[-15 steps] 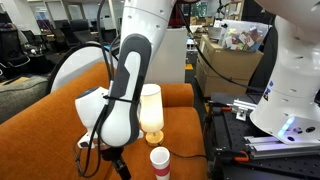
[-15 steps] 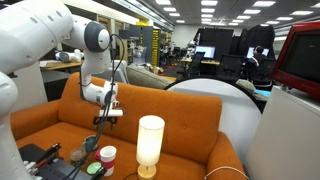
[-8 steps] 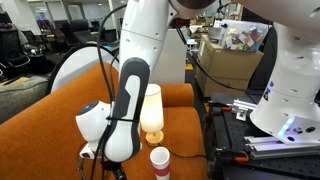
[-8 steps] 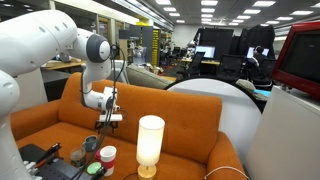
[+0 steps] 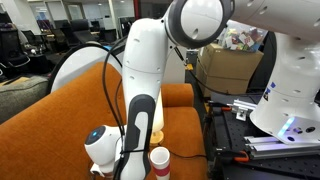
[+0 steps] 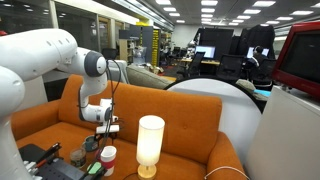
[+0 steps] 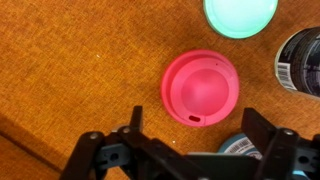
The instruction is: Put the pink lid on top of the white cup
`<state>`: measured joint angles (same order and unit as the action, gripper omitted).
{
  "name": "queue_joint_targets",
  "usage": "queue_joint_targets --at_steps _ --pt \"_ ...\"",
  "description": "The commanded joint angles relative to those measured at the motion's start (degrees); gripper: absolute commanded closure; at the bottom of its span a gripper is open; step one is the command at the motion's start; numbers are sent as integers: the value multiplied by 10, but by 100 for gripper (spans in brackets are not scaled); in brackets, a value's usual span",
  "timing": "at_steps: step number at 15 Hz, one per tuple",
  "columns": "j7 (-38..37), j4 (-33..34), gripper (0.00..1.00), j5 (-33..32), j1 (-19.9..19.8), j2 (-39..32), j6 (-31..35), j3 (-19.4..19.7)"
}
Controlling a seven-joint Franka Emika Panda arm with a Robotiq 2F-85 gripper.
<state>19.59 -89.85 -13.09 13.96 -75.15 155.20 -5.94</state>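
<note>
1. The orange sofa fills the lower part of both exterior views.
2. My white arm bends low over the seat.
3. A tall cream cylinder stands upright on the seat, half hidden behind the arm in an exterior view.
4. In the wrist view the gripper is spread wide and grasps nothing.
5. The white cup stands upright just in front of the cylinder.
6. The pink lid lies flat on the orange fabric, just ahead of the spread fingers, untouched. A teal disc and a dark labelled can lie near it.
</note>
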Motion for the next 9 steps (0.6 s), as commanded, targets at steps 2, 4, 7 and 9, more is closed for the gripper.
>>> queue_joint_targets --at_steps 2,4,7,9 --pt "-49 53 0 -11 27 -50 7 22" --pt "-55 65 0 -10 29 -67 5 20" --pt "-52 78 0 -9 27 -81 3 14" --pt "-50 81 0 -9 24 -84 1 11"
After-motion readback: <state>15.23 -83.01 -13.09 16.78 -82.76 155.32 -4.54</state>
